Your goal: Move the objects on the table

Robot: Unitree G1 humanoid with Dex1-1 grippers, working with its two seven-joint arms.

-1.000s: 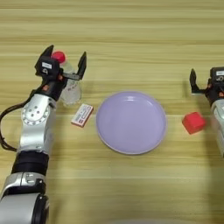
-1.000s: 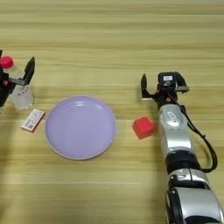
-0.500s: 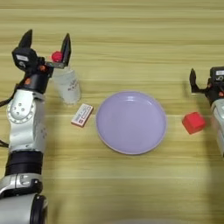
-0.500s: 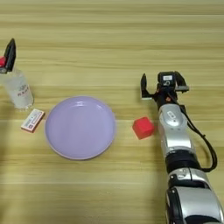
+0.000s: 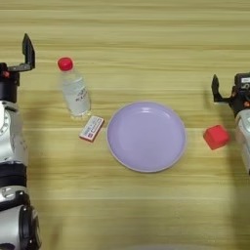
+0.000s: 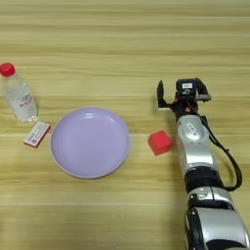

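lilac plate [image 5: 146, 136] mid-table; small red-and-white block [image 5: 92, 128] just off its left rim, red cube [image 6: 160, 142] right of it. bottle [image 5: 73, 89] upright beyond the block. right gripper [image 6: 180, 93] fingers spread, empty; left gripper [image 5: 12, 66] at the left edge, fingers wide, empty

The left gripper [image 5: 12, 58] sits at the left edge of the left eye view, which cuts it: only one black finger [image 5: 29, 50] shows whole, the other lies beyond the frame, so how the fingers stand cannot be told. The right eye view does not reach it at all. The silver right arm [image 5: 243, 136] is cut by the right edge of the left eye view. The printing on the small flat red-and-white block [image 5: 92, 128] and on the label of the small clear plastic bottle with red cap [image 5: 73, 89] is too small to read.
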